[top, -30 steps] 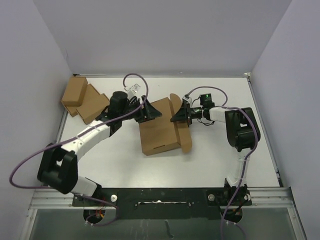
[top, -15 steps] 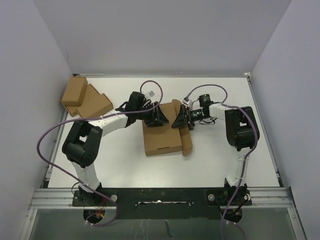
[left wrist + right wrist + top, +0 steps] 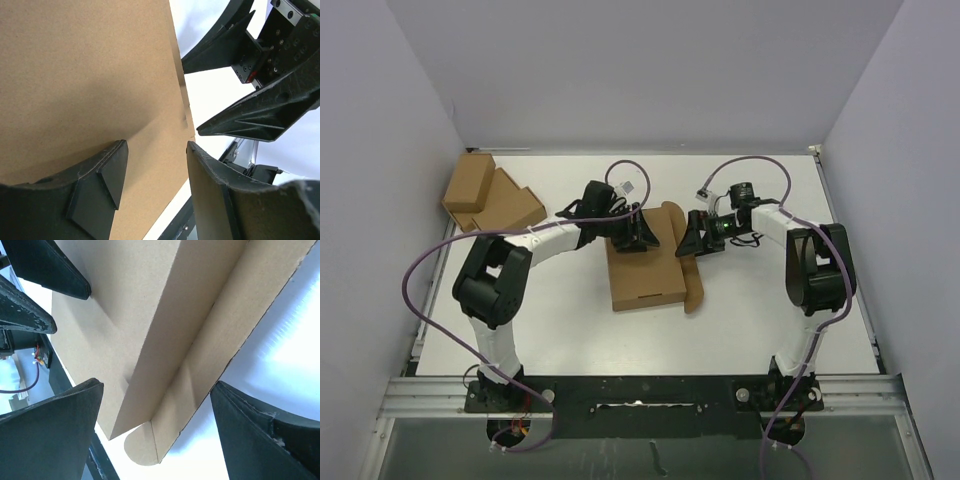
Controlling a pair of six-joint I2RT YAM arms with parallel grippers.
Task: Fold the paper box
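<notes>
The paper box (image 3: pixel 642 270) lies mid-table as a shallow brown mailer with its lid down. A long side flap (image 3: pixel 694 282) with a rounded tab sticks out along its right edge. My left gripper (image 3: pixel 638 238) is over the box's far end. In the left wrist view its jaws (image 3: pixel 156 145) stand apart just above the lid (image 3: pixel 90 65), with nothing between them. My right gripper (image 3: pixel 693 240) is at the middle of the box's right edge, open wide. In the right wrist view it (image 3: pixel 157 385) straddles the side flap (image 3: pixel 225 325) and rounded tab (image 3: pixel 140 450) without touching them.
Two smaller brown cardboard boxes (image 3: pixel 485 198) sit at the back left by the wall. Purple cables loop over both arms. The black front rail (image 3: pixel 640 385) carries the arm bases. White walls close off three sides of the table.
My right gripper has opened wide and drawn back a little to the right, still over the flap. My left gripper has moved right onto the box's far end, and its elbow has swung in.
</notes>
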